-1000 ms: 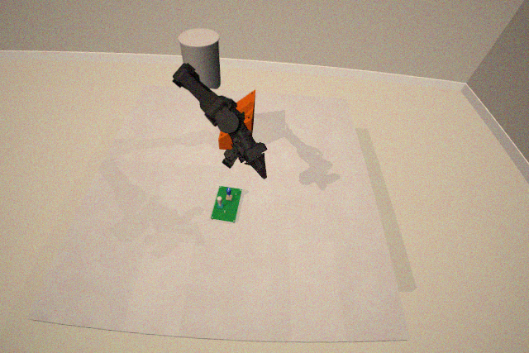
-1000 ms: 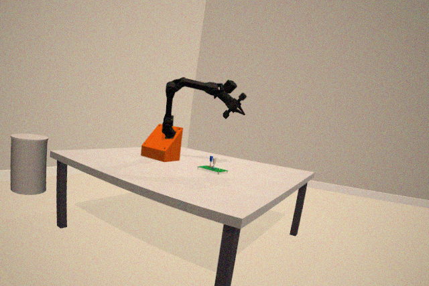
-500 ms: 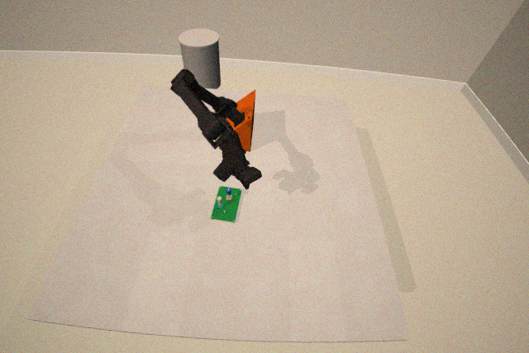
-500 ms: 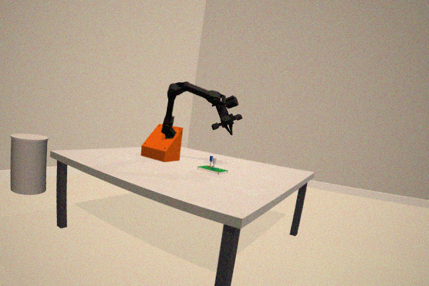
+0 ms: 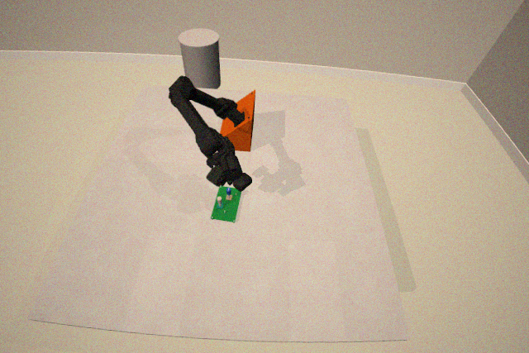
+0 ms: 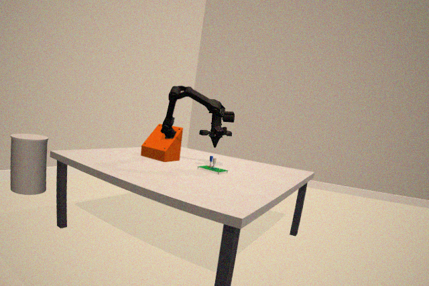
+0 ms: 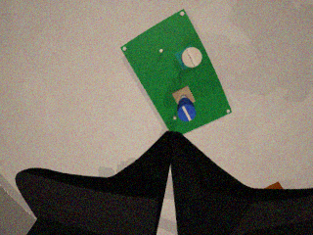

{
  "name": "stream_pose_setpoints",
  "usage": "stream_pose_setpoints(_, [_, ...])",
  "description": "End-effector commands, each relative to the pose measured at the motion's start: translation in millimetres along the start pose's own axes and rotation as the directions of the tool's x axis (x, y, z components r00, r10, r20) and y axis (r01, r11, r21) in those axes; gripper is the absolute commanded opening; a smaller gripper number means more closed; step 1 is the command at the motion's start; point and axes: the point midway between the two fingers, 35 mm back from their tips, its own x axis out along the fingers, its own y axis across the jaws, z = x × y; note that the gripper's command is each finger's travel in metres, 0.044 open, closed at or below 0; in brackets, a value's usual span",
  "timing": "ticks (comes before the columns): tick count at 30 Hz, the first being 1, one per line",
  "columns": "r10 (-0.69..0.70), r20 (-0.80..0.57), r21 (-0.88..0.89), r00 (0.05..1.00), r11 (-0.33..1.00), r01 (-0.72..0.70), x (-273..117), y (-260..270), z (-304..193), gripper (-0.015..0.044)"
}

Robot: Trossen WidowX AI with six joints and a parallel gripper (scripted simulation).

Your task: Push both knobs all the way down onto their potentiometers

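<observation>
The green circuit board [image 5: 226, 214] [image 6: 205, 167] [image 7: 147, 64] stands on short legs on the table. A blue knob [image 5: 228, 190] [image 6: 211, 159] [image 7: 186, 113] with a white line stands high over a tan potentiometer [image 7: 183, 93], with a gap between them. A white knob [image 5: 219, 198] [image 6: 214, 160] [image 7: 192, 57] stands raised over a teal potentiometer [image 7: 179, 59]. My gripper [image 6: 214, 146] [image 7: 171, 137] is shut and empty. It points down above the board, touching nothing. In the wrist view its tips appear beside the board's corner nearest the blue knob. In the top view the tips are hidden.
The arm's orange base [image 5: 240, 140] [image 6: 154, 153] stands on the table [image 5: 264, 280] [image 6: 138, 175] behind the board. A grey cylinder [image 5: 200, 60] [image 6: 28, 165] stands on the floor beyond the table. Small pale pins [image 7: 160, 50] rise from the board.
</observation>
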Motion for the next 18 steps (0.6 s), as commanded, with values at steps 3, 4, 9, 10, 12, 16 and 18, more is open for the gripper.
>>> stream_pose_setpoints(3, [-0.060,-0.002,-0.050,0.998,0.997,0.060,7.3,-11.7,-1.6,0.0000])
stream_pose_setpoints(4, [-0.060,-0.002,-0.050,0.998,0.997,0.060,7.3,-11.7,-1.6,0.0000])
stream_pose_setpoints(9, [-0.061,-0.001,-0.050,0.998,0.997,0.060,27.3,-13.1,-1.6,0.0000])
stream_pose_setpoints(10, [-0.061,-0.001,-0.050,0.998,0.997,0.060,27.3,-13.1,-1.6,0.0000])
stream_pose_setpoints(12, [-0.061,-0.001,-0.050,0.998,0.997,0.060,27.6,-13.1,-1.6,0.0000])
stream_pose_setpoints(16, [-0.061,-0.001,-0.050,0.998,0.997,0.060,31.1,-13.2,-1.5,0.0000])
stream_pose_setpoints(18, [-0.061,-0.001,-0.050,0.998,0.997,0.061,34.2,-13.4,-1.5,0.0000])
